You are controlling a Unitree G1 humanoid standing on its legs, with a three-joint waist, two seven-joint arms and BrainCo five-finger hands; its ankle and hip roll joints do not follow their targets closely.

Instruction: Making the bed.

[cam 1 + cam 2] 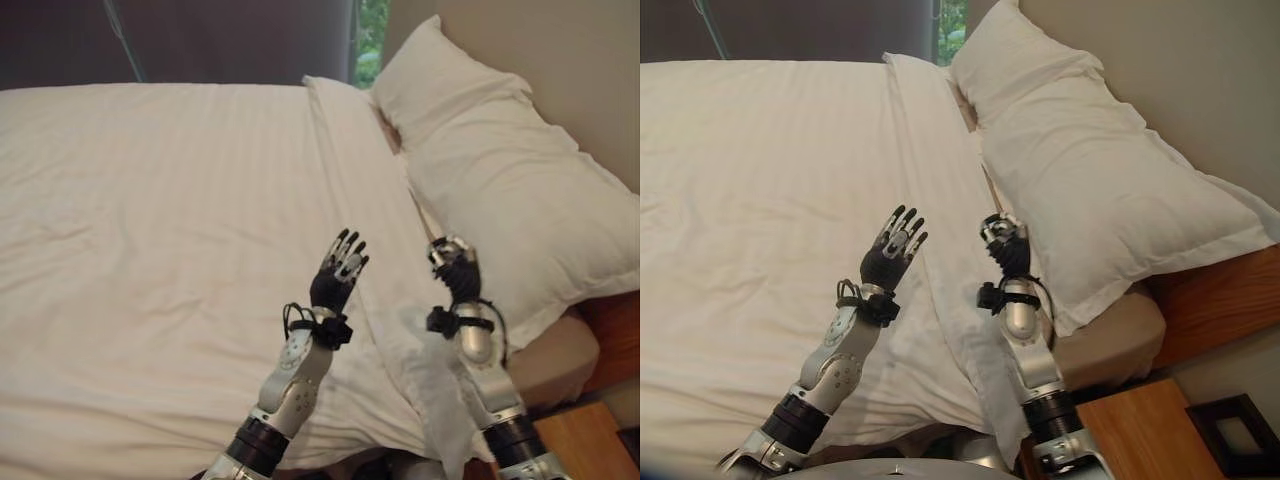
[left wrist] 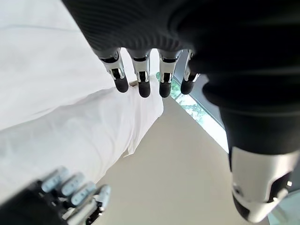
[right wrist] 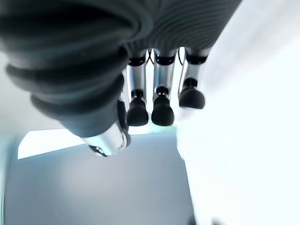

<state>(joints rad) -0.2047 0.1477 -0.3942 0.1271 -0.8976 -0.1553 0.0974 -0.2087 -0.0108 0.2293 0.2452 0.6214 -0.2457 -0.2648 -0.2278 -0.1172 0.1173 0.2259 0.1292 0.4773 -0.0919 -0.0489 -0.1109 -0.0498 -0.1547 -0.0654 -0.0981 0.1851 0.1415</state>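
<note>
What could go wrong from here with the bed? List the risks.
1. The right hand hangs close beside the near pillow; a sweep that way could push it off the mattress edge, over the wooden nightstand.
2. The folded duvet edge runs between the two hands; the left hand is open above it, so a one-sided tug may skew the fold.
3. The duvet corner already droops off the bed's near edge and might slide further.

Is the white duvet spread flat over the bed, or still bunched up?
Mostly spread. The duvet lies flat across the mattress with light creases, but its edge by the pillow is crumpled near the right hand.
</note>
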